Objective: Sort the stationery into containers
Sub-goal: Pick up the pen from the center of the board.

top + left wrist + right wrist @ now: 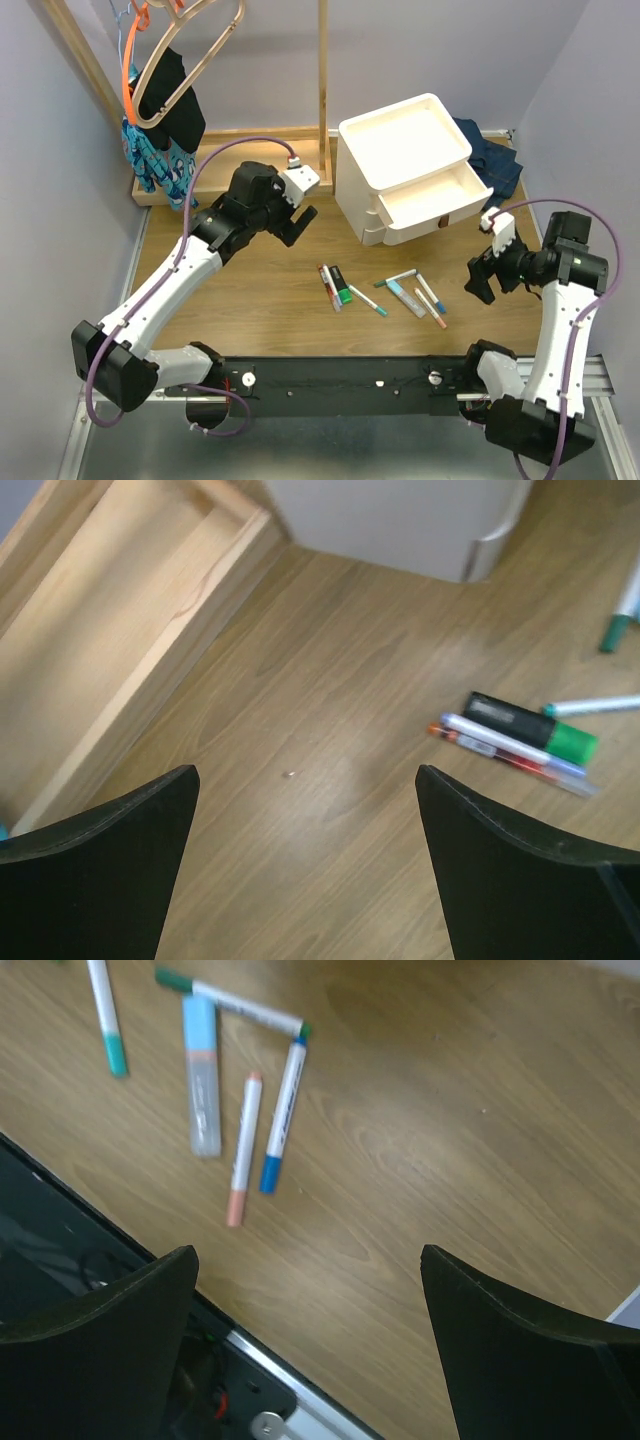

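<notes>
Stationery lies loose on the tabletop in the lower centre of the top view, in two small groups, and nothing of it is held; the white drawer unit stands in the upper centre with one drawer pulled out toward the arms; the left fingers are spread wide and empty, and the right fingers are spread wide and empty too

In the right wrist view the right group lies in the upper left of the frame, away from the gap of the fingers: the pale blue tube, the blue-capped marker and the orange-capped marker all run nearly top to bottom, so the fingers, which stand left and right, would close across their long axis; I judge the right arm the nearer one for this group, and it must shift toward the upper left of its frame

In the left wrist view the thick black-and-green marker lies at the middle right, its long axis nearly left to right with a slight slope, well apart from the fingers; for this one the left wrist would probably need to turn before it closes
</notes>
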Robot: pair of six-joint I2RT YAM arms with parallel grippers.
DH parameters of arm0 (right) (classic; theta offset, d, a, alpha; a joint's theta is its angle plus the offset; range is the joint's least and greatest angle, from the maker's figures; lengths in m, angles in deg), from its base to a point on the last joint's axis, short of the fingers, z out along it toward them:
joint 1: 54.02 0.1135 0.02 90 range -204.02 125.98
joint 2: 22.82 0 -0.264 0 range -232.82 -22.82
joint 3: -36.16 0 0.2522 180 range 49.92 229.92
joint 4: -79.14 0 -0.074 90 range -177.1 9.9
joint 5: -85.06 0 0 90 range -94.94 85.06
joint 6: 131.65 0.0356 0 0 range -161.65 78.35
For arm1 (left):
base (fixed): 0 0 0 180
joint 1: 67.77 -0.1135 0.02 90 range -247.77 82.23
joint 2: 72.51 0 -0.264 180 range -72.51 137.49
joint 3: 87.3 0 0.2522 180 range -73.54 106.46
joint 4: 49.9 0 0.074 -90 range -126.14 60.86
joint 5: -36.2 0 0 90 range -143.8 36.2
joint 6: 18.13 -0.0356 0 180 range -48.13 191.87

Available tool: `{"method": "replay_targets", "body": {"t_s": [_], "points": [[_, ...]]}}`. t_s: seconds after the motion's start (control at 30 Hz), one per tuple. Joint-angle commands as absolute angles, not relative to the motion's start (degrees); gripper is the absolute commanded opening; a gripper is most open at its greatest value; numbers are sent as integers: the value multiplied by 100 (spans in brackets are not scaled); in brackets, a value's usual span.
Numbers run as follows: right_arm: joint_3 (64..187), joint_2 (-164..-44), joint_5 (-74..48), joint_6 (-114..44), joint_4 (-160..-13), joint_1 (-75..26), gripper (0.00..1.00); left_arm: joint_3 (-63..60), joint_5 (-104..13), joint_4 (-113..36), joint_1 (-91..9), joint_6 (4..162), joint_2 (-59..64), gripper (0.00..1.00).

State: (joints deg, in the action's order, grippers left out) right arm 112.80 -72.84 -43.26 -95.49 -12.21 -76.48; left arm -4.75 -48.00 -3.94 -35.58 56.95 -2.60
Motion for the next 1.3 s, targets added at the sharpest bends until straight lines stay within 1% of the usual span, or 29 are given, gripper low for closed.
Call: {"method": "replay_targets", "body": {"t_s": [0.0,0.1,0.2,0.23,0.3,0.33,0.37,0.4,0.43,0.47,0.5,0.53,0.57,0.63,0.67,0.77,0.87,0.97,1.0,1.1,1.2,1.27], "points": [[10864,-6757,-4173,-11213,-773,-7635,100,-753,-6134,-1074,-3902,6553,-369,99],[10329,-6019,-4807,-11679,-817,-7635,100,-1016,-6162,-1250,-4087,6641,-326,99],[9678,-5457,-4906,-11347,-1413,-7635,100,-1359,-6181,-1479,-4289,7027,-308,99],[9555,-5394,-4932,-11319,-1554,-7635,98,-1404,-6015,-1470,-4368,7081,-299,99],[9256,-5375,-5054,-11389,-1809,-7635,86,-1448,-5785,-1435,-4473,7169,-238,99],[9151,-5488,-5116,-11433,-1889,-7635,79,-1491,-5706,-1443,-4500,7091,-211,99],[9054,-5577,-5152,-11433,-2098,-7635,78,-1509,-5557,-1487,-4518,7003,-176,99],[8844,-5717,-5204,-11346,-2240,-7635,76,-1501,-5129,-1470,-4561,6854,-89,99],[8790,-6040,-5205,-11232,-2380,-7635,72,-1440,-5012,-1418,-4579,6592,-36,99],[8746,-6278,-5205,-10935,-2634,-7635,70,-1387,-4950,-1400,-4579,6598,8,99],[8737,-6507,-5248,-10819,-2697,-7635,67,-1317,-4645,-1382,-4614,6606,96,99],[8789,-6735,-5275,-10783,-2715,-7635,63,-1203,-4520,-1365,-4658,6615,123,99],[8815,-7251,-5301,-10774,-2698,-7635,61,-1150,-4449,-1330,-4650,6554,166,99],[8851,-7667,-5258,-10801,-2750,-7635,57,-1053,-4343,-1338,-4658,6510,298,99],[8833,-7895,-5214,-10844,-2899,-7626,57,-1026,-4343,-1355,-4658,6501,351,99],[8729,-8073,-5038,-11064,-3118,-7547,58,-868,-4325,-1338,-4658,6466,588,99],[8483,-8170,-4775,-10838,-3435,-7275,59,-666,-4430,-1286,-4650,6484,782,99],[8298,-8127,-4529,-10564,-3681,-6827,58,-525,-4553,-1277,-4658,6484,922,99],[8123,-8065,-4258,-10285,-3996,-6426,58,-508,-4580,-1268,-4650,6484,957,99],[7762,-7749,-3626,-9504,-4847,-5730,59,-499,-4606,-1268,-4650,6484,993,99],[7787,-8020,-3299,-9072,-5228,-5491,57,-464,-4598,-1259,-4650,6519,993,99],[7919,-8379,-3193,-8894,-5326,-5464,52,-437,-4606,-1250,-4650,6528,984,99]]}}
